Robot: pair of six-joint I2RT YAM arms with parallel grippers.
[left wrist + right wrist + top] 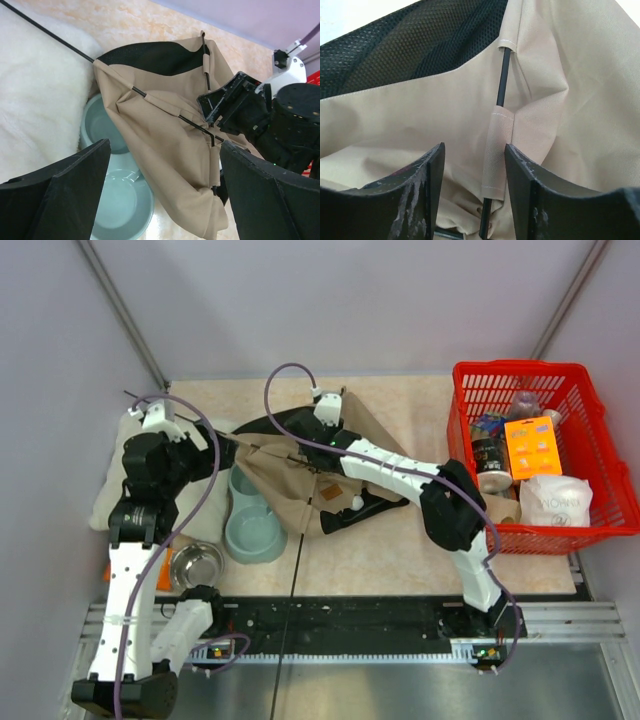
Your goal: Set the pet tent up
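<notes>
Both in on the slumped pet tent (290,495): right end effector (475,162) part-open astride a pole (504,75), left end effector (165,147) wide open, empty; next, I'd say, pinch and lift.

Top view hangs high, looking down on the whole tabletop (400,550), arm bases (488,632) at 6 o'clock. Left wrist view peers past its fingers (65,190) at the tent (165,145), fairly near. Right wrist view is jammed right against that same tent.

Bright, even light; soft shadows
</notes>
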